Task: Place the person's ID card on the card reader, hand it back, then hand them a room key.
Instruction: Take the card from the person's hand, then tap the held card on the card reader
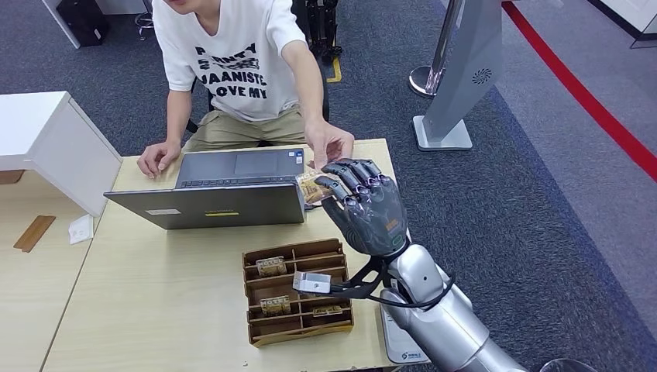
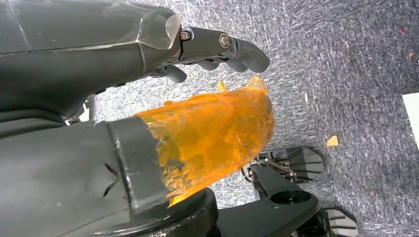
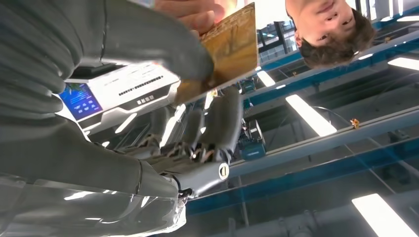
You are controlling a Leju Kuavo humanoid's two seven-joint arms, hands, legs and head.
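At the left edge of the worktop (image 1: 155, 310) sits nothing the task needs; the person's resting hand (image 1: 159, 158) lies at the far edge beside the open laptop (image 1: 225, 190), which stands along that far edge. Nearer the front edge, about mid-worktop, is the cardboard tray (image 1: 298, 291) with its compartments, several holding patterned cards that look like the room keys. Right of the laptop, above the far right corner, the right hand (image 1: 362, 205) is raised and pinches a brown patterned card (image 1: 311, 186) between thumb and fingers; the right wrist view shows the thumb pressed across the card (image 3: 232, 49). The person's other hand (image 1: 329, 142) is touching the same card from the far side, so this reads as a handover, though whether it is the ID or a key I cannot tell. The card reader (image 1: 403, 341) lies at the front right corner, partly under the arm. The left hand (image 2: 217, 49) hangs over the carpet, holding nothing, its fingers loosely curled yet apart from the thumb.

Risks, as I judge them: letting go before the person has a firm hold would drop the card onto the laptop or off the right edge; holding too long would bend it as the person pulls; a careless lowering of the arm could knock the tray
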